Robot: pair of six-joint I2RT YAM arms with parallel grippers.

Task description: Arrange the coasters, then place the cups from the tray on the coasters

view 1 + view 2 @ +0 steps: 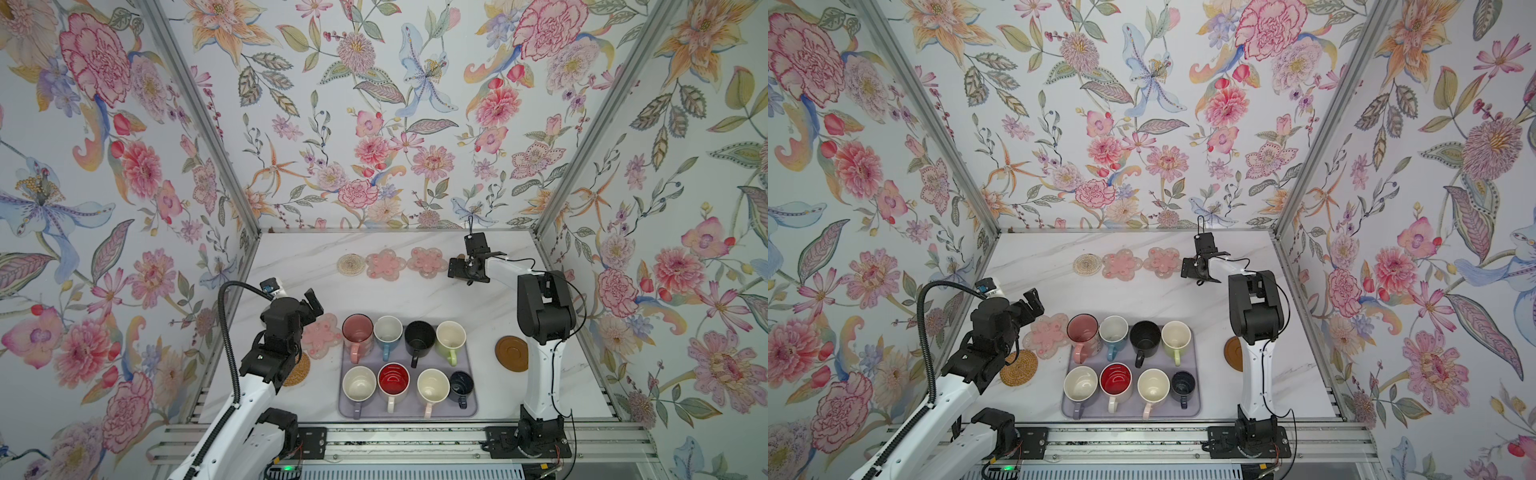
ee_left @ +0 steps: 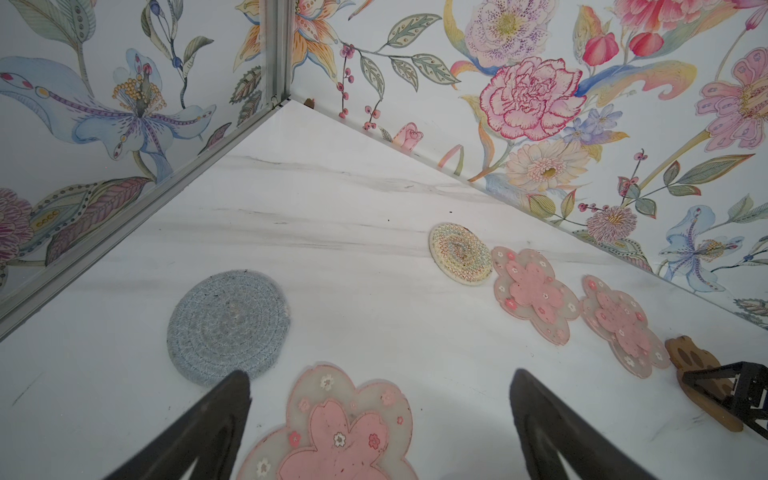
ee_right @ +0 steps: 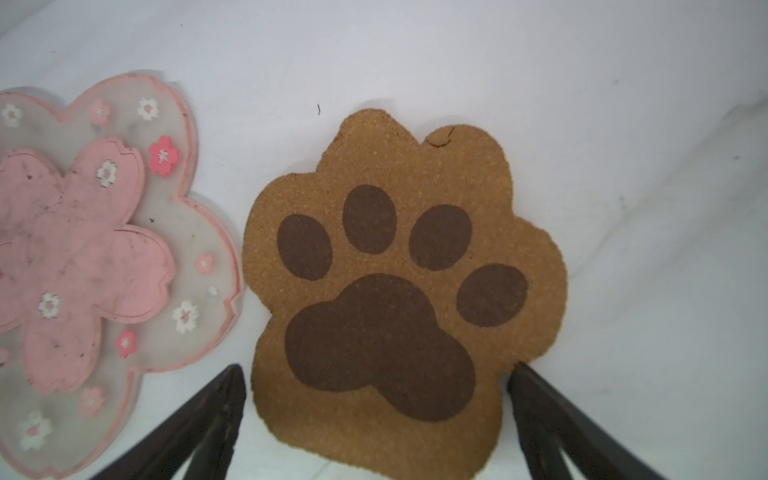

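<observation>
Several handled cups stand on the pale lavender tray (image 1: 468, 376) near the front. A beaded round coaster (image 1: 351, 264) and two pink flower coasters (image 1: 385, 264) (image 1: 427, 262) lie in a row at the back. My right gripper (image 3: 377, 368) hovers open right of that row, its jaws straddling a brown paw coaster (image 3: 399, 291) lying flat. My left gripper (image 2: 380, 376) is open above a third pink flower coaster (image 2: 338, 432) left of the tray, with a grey knitted coaster (image 2: 227, 324) beyond it. A rattan coaster (image 1: 297, 372) and a wooden disc coaster (image 1: 510, 352) flank the tray.
Flowered walls close the marble table (image 1: 415, 299) on three sides, with metal posts in the back corners. Both arm bases sit on the rail (image 1: 415, 440) along the front edge. The right arm's upright link (image 1: 542, 374) stands next to the wooden disc.
</observation>
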